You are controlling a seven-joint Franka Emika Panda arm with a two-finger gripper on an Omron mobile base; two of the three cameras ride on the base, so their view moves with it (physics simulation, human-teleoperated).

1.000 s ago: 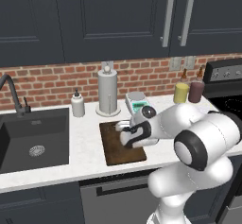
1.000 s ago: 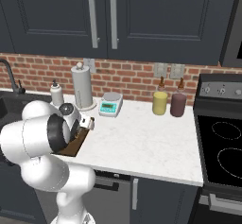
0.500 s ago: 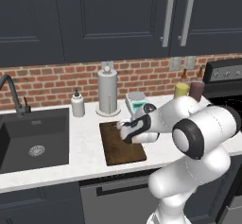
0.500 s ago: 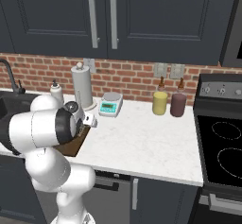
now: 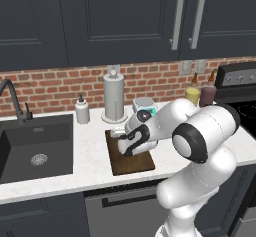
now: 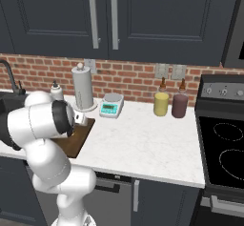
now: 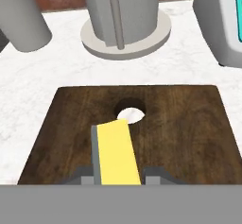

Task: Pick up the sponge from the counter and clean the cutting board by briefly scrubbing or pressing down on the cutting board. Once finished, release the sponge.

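Sponge (image 7: 115, 151), light and squashy, sits pinched by its long sides between my jaws, yellow face up, over the dark cutting board (image 7: 189, 128).

In the hand view, the far short edge of the cutting board (image 7: 189, 128) is hemmed in by the paper towel holder (image 7: 124, 15) at top centre, a grey bottle (image 7: 21, 15) at upper left and the scale (image 7: 222, 24) at upper right. Bare counter (image 7: 28, 81) is left between them and the board. In the right base view, open counter is seen right of the board up to two jars (image 6: 170, 104). The board's near edge is visible in the left base view.
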